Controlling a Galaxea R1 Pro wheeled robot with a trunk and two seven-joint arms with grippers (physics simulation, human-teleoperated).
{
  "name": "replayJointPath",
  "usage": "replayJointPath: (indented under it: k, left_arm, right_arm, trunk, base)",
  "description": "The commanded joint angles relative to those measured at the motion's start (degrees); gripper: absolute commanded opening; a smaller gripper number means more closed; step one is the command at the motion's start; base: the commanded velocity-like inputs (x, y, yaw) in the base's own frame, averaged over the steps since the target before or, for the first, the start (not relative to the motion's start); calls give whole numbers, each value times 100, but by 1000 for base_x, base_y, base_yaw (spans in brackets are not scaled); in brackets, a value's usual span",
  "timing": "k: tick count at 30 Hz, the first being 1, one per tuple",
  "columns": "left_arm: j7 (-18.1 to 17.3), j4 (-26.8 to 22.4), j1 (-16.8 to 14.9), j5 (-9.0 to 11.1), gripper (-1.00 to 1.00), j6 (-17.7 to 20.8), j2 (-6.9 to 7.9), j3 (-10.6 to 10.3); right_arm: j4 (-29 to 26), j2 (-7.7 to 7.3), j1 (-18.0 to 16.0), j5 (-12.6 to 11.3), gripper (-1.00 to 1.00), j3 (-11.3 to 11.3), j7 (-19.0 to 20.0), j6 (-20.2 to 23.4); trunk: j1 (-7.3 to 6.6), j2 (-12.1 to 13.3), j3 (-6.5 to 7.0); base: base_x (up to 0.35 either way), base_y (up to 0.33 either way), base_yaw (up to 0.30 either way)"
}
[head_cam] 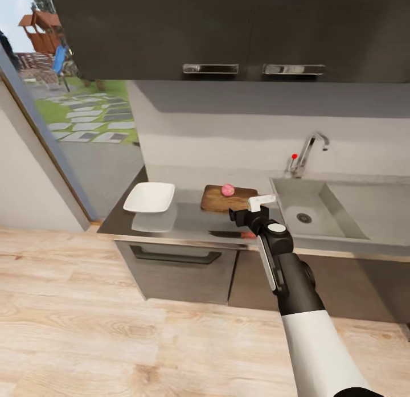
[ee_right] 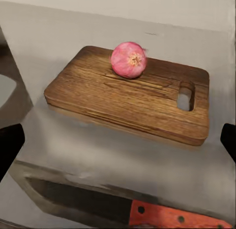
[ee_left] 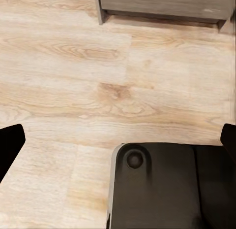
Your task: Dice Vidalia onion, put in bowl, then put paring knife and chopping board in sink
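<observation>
The pinkish Vidalia onion (head_cam: 228, 189) (ee_right: 129, 59) rests whole on the dark wooden chopping board (head_cam: 221, 200) (ee_right: 128, 98), near its far edge. The paring knife (head_cam: 233, 234) (ee_right: 147, 213) lies flat on the countertop (head_cam: 171, 221) in front of the board, red-orange handle toward the sink (head_cam: 341, 206). My right gripper (head_cam: 251, 207) (ee_right: 118, 143) hovers open over the knife, facing the board, with nothing between its fingers. The white bowl (head_cam: 149, 197) sits left of the board. My left gripper (ee_left: 118, 140) is open over the wooden floor.
An angular chrome tap (head_cam: 308, 151) with a red knob stands behind the sink. Dark wall cabinets (head_cam: 228, 32) hang above the counter. A window (head_cam: 68, 101) is at the left. My dark base (ee_left: 162, 187) shows under the left gripper.
</observation>
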Motion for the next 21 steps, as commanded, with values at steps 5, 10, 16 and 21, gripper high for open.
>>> replayJointPath:
  k: [5, 10, 16, 21]
  left_arm:
    - [60, -8, 2, 16, 100, -5, 10, -49]
    - [60, -1, 2, 16, 100, -5, 10, -49]
    - [60, 76, -5, 16, 100, -5, 10, -48]
    - [60, 92, -6, 16, 100, -5, 4, -47]
  right_arm:
    - [-7, 3, -5, 37, 100, 2, 80, 33]
    - [-7, 3, -5, 28, 100, 85, 215, 42]
    - [-104, -457, -5, 31, 100, 96, 1288, 317]
    - [-315, -692, -5, 32, 100, 91, 1983, 520]
  trunk:
    - [4, -11, 13]
    - [4, -11, 17]
    - [4, -11, 17]
    - [4, -11, 17]
  base:
    - [0, -73, -133]
    - [0, -9, -19]
    - [0, -1, -3]
    - [-20, -63, 0]
